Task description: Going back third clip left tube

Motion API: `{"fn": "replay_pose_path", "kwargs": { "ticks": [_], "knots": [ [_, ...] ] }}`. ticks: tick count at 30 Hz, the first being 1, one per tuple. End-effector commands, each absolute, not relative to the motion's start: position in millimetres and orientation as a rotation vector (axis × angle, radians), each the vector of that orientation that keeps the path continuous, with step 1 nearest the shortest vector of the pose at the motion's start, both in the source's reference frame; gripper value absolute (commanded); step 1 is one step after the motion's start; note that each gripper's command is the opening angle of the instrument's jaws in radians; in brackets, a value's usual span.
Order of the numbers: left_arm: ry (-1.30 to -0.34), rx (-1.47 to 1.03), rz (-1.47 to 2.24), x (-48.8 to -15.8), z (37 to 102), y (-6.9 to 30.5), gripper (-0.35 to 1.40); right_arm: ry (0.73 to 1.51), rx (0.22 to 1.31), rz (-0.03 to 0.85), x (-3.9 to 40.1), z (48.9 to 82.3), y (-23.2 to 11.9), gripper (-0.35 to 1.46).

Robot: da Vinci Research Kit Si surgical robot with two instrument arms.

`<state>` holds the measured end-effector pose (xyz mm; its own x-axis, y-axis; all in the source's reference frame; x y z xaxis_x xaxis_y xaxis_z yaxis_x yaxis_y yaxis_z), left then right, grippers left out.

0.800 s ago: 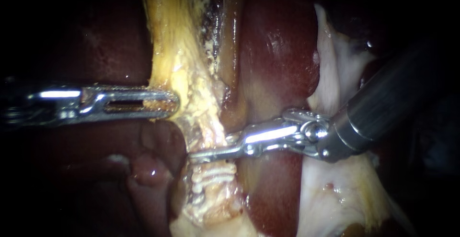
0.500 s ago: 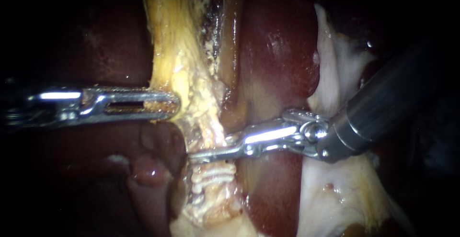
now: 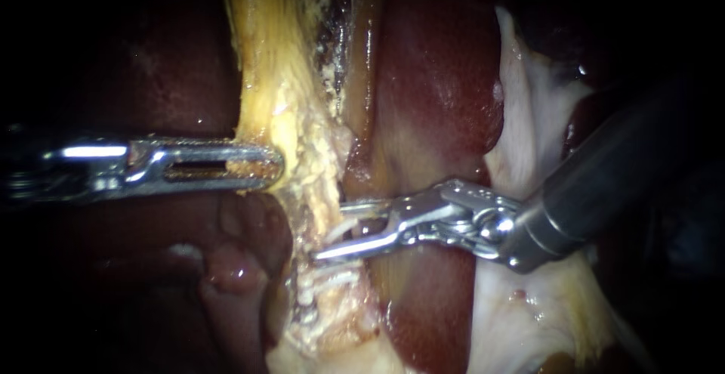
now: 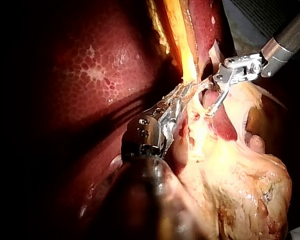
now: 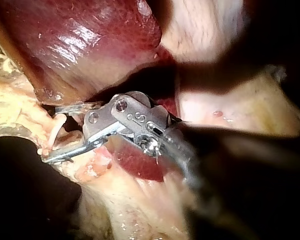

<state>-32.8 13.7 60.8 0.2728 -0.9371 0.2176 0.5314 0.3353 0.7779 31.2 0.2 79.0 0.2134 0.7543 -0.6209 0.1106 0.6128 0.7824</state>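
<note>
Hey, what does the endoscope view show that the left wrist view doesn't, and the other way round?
Only the endoscope view shows the row of white clips already in place just below the right instrument. Only the left wrist view shows the left instrument along its dark shaft, with the mottled liver surface beside it. Both show the left instrument's jaws shut on yellowish tissue, and the right instrument's jaws open with a single white clip between them.

yellow tissue point(image 3: 281, 109) hides part of the left instrument point(image 3: 273, 165), and darkness cuts off the right instrument point(image 3: 336, 230).
</note>
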Motion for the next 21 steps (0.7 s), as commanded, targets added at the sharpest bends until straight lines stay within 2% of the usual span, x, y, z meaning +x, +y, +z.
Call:
{"fn": "replay_pose_path", "kwargs": {
  "ticks": [1, 13, 21],
  "knots": [
    [-0.754, 0.647, -1.086, -32.8, 60.8, 13.7, -0.35, 1.308, 0.826, 0.510, 30.9, 78.8, 0.1, 0.60],
    [-0.754, 0.644, -1.088, -32.8, 60.6, 13.6, -0.35, 1.362, 0.764, 0.333, 28.6, 76.9, -1.2, 0.60],
    [-0.754, 0.644, -1.088, -32.8, 60.6, 13.6, -0.35, 1.376, 0.738, 0.291, 27.5, 76.7, -1.0, 0.60]
  ]
}}
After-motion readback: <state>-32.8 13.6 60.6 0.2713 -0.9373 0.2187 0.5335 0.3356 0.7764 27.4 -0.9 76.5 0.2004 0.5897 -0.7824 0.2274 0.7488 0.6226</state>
